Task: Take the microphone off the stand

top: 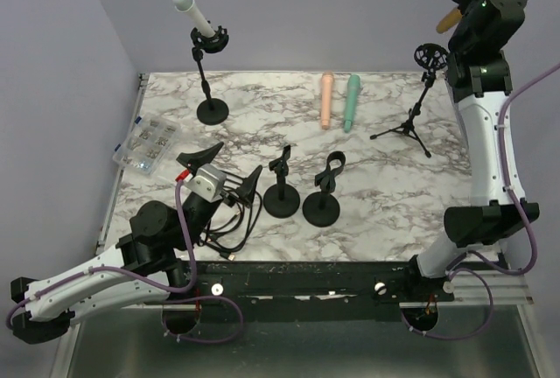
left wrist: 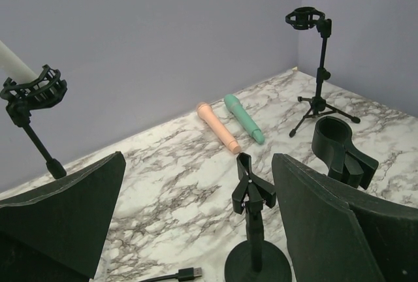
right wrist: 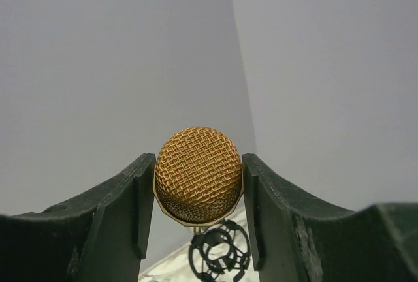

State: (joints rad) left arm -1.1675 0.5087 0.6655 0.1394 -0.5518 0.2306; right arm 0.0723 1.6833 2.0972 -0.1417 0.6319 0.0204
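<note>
**You:** What are my left jaws doing?

**Spotter:** They stand wide apart, grasping nothing, high over the near left of the bench (top: 394, 212), with a cable (left wrist: 179, 273) below them. Just ahead of them are a slim stand (top: 282, 190) and a wide-clip stand (top: 322, 194), side by side.

**You:** And farther out?

**Spotter:** A pink mic (top: 326, 100) and a green mic (top: 351, 102) lie next to each other on the marble. To their right is the tripod stand (top: 420, 102).

**You:** Where's the gold mic (right wrist: 198, 174)?

**Spotter:** Your right jaws are clenched on its mesh head. You hold it in the air above the tripod stand's ring mount (right wrist: 219, 252), apart from it. At the far left, a white mic (top: 194, 12) sits tilted in a round-base stand (top: 210, 80).
</note>
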